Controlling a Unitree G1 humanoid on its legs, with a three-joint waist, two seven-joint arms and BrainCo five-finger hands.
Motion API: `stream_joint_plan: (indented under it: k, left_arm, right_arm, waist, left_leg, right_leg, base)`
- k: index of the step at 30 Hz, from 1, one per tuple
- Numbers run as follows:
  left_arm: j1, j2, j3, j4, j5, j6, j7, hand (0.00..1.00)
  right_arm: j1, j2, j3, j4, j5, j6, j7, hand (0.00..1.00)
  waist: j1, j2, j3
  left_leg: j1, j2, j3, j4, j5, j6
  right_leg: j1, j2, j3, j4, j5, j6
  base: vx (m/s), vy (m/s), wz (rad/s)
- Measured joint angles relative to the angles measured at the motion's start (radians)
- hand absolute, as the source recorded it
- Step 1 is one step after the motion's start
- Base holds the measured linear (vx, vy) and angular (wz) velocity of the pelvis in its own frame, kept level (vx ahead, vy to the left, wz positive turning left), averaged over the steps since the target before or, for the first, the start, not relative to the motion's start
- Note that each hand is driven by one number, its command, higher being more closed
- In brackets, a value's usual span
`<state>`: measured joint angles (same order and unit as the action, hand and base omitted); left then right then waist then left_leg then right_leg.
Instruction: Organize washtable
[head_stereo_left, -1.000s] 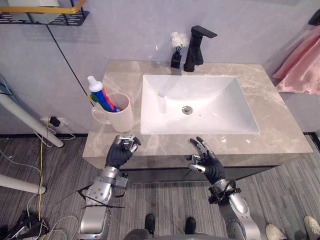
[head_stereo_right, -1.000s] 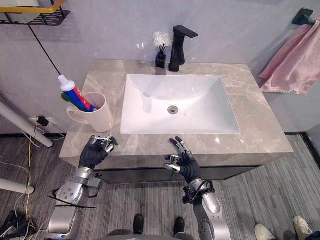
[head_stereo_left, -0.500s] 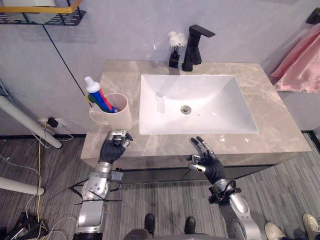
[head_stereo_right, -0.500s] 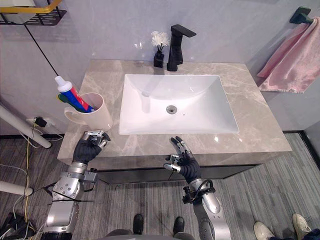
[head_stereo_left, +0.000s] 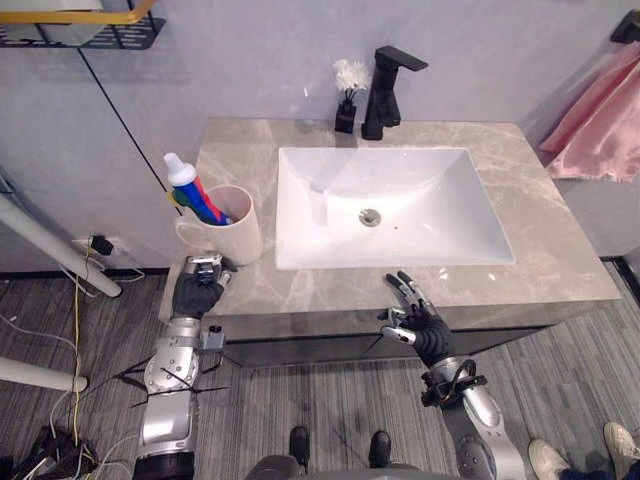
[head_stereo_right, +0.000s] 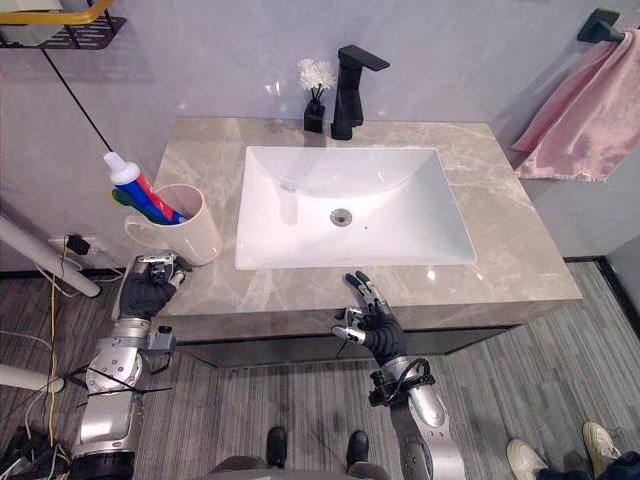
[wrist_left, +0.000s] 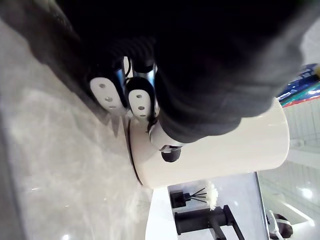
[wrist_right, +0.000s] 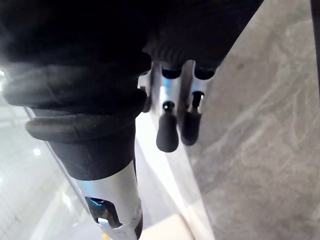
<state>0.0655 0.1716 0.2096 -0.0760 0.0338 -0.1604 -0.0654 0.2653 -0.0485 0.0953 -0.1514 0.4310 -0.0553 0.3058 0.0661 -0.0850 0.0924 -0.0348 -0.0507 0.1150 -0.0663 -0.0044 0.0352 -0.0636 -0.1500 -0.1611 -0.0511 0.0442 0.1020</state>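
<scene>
**Counter** (head_stereo_left: 560, 250): marble slab against the wall, with a white sink (head_stereo_left: 420, 190) sunk in the middle.

**Back edge:** black faucet (head_stereo_left: 385, 90), with a small dark vase (head_stereo_left: 347, 105) of white flowers just to its left.

**Cup** (head_stereo_left: 238, 240): cream, upright on the strip left of the sink, handle towards the left edge. A toothpaste tube (head_stereo_left: 190, 185) leans out of it.

**Left hand** (head_stereo_left: 197, 293): over the counter's front left corner, just in front of the cup.
- The eye views show only a dark fist.
- The left wrist view shows the fingertips (wrist_left: 105, 95) curled in with nothing in them, close to the cup's base. Whether they touch it I cannot tell.

**Right hand** (head_stereo_left: 420, 322): at the front edge, before the sink's right half.
- In the eye views the fingers are straight and fanned, holding nothing.
- The right wrist view shows the fingers (wrist_right: 167, 132) above marble.

**Change over one second:** the left hand has gone from the front strip below the cup's right side to the corner. The right hand keeps its place and pose, and the cup is unmoved.

**Room:**
- The strip between sink and front edge is narrow.
- Right of the sink is wide bare marble.
- The cup's strip ends at the left edge.

**Off the counter:**
- pink towel (head_stereo_left: 600, 130) on the right wall;
- wire shelf (head_stereo_left: 70, 30) at upper left;
- a person's shoe (head_stereo_left: 620, 440) on the floor to the right.
</scene>
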Motion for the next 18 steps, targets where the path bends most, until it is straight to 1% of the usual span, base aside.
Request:
stream_joint_plan:
  k: [11, 18]
  left_arm:
    - [-0.015, 0.001, -0.017, -0.001, -0.003, 0.002, 0.002, 1.00]
    - [-0.029, 0.001, -0.066, -0.002, -0.002, 0.004, 0.002, 1.00]
  right_arm:
    - [0.002, -0.001, 0.000, -0.020, 0.000, 0.016, -0.001, 0.00]
    - [0.001, -0.001, 0.001, -0.024, 0.000, 0.021, -0.001, 0.00]
  waist:
    - [0.000, -0.004, 0.005]
    - [0.000, -0.006, 0.005]
  left_leg:
    - [-0.003, 0.000, 0.006, 0.001, 0.000, 0.000]
    - [-0.008, 0.000, 0.022, 0.013, -0.009, 0.002]
  right_leg:
    - [-0.006, 0.000, 0.006, -0.001, 0.000, 0.000]
    - [-0.012, -0.001, 0.022, -0.002, 0.004, 0.005]
  base:
    - [0.00, 0.000, 0.00]
    - [-0.01, -0.002, -0.06]
